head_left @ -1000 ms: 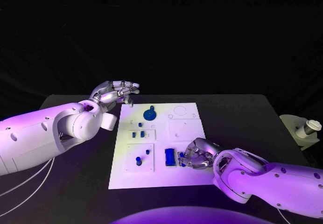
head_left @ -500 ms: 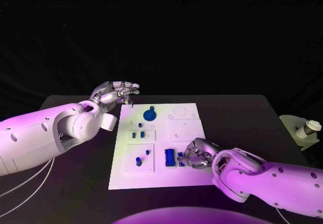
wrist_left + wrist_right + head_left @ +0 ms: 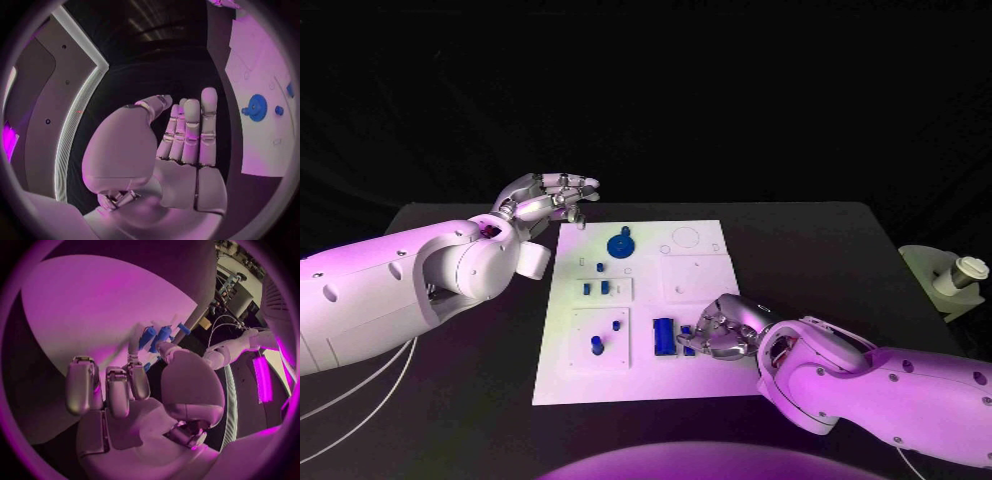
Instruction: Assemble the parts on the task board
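Observation:
The white task board (image 3: 697,380) lies mid-table. My right hand (image 3: 721,330) hovers above its near right part, thumb and a finger above a small blue part (image 3: 687,347) beside a blue block (image 3: 664,335). In the right wrist view the fingertips (image 3: 135,342) are above the blue parts (image 3: 162,333) on the board. My left hand (image 3: 553,196) hovers off the board's far left corner, holding nothing; the left wrist view shows its fingers (image 3: 190,130) stretched out side by side. A blue gear (image 3: 622,243) sits at the board's far end, also visible as the blue gear (image 3: 256,106).
Small blue pegs (image 3: 596,288) stand in the board's left column, with another peg (image 3: 596,344) nearer me. A pale holder with a cup (image 3: 958,276) stands at the table's right edge. Bare black table (image 3: 819,250) lies right of the board.
The right hand has shifted only slightly over the small blue part. The left hand has not moved.

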You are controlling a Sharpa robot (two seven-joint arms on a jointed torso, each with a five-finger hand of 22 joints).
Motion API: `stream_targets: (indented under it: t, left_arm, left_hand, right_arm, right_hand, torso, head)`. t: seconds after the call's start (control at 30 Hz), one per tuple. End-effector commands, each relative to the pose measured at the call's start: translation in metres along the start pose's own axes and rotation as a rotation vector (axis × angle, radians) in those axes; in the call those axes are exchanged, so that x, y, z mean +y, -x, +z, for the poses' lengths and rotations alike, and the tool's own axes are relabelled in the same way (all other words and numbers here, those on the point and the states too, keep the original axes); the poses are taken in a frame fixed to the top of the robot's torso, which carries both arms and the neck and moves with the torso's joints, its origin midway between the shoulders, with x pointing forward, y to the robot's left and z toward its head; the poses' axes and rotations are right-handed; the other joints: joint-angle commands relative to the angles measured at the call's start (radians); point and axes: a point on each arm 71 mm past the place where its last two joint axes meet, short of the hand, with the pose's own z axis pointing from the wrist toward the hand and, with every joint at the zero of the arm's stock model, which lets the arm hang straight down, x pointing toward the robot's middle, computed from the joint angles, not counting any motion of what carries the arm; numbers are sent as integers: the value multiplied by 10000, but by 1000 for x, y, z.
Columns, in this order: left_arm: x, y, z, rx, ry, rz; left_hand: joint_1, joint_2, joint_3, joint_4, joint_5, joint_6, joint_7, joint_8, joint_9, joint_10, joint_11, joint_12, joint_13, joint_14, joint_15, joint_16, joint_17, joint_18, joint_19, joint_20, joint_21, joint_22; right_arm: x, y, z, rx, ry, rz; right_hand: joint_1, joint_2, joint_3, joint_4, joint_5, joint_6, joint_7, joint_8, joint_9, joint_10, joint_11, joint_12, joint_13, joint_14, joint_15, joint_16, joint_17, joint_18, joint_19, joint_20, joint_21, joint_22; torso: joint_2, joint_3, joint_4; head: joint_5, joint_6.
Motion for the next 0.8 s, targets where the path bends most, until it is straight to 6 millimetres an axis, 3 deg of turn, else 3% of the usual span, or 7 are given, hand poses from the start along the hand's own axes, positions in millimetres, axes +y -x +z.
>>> stream_targets:
  t: [0.03,0.4,0.8]
  left_arm:
    - [-1,-2,0,162,-48,-90]
    - [-1,-1,0,146,-44,-85]
    - [-1,-2,0,159,-40,-88]
  left_hand:
    - [-16,43,33,34,23,-68,-34,23,5,-47,-6,35,13,-86,3,61,-13,151,19,51,-65,-9]
    - [-16,43,33,34,23,-68,-34,23,5,-47,-6,35,13,-86,3,61,-13,151,19,51,-65,-9]
    - [-16,43,33,34,23,-68,-34,23,5,-47,-6,35,13,-86,3,61,-13,151,19,51,-65,-9]
  right_arm:
    - [2,3,-4,-224,384,-167]
    - [-5,5,-17,391,775,-238]
    - [-7,3,-10,608,646,-407]
  right_hand:
    - [-36,20,-76,-15,0,-46,32,-3,-15,149,2,-22,1263,973,-22,-2,2293,-47,369,-45,-28,1977]
    - [676,-35,-399,-73,-123,-89,41,-4,-31,145,7,-38,1270,980,-19,10,2331,-53,375,-44,-3,1985]
    - [878,13,-470,-68,-172,-91,44,-5,-39,145,9,-40,1274,980,-16,10,2330,-50,369,-41,-24,1980]
  torso:
    - [2,1,-3]
    - [-1,3,-17]
    - [13,-8,18]
  head:
    - [16,-16]
    - [43,-24]
    - [34,-23]
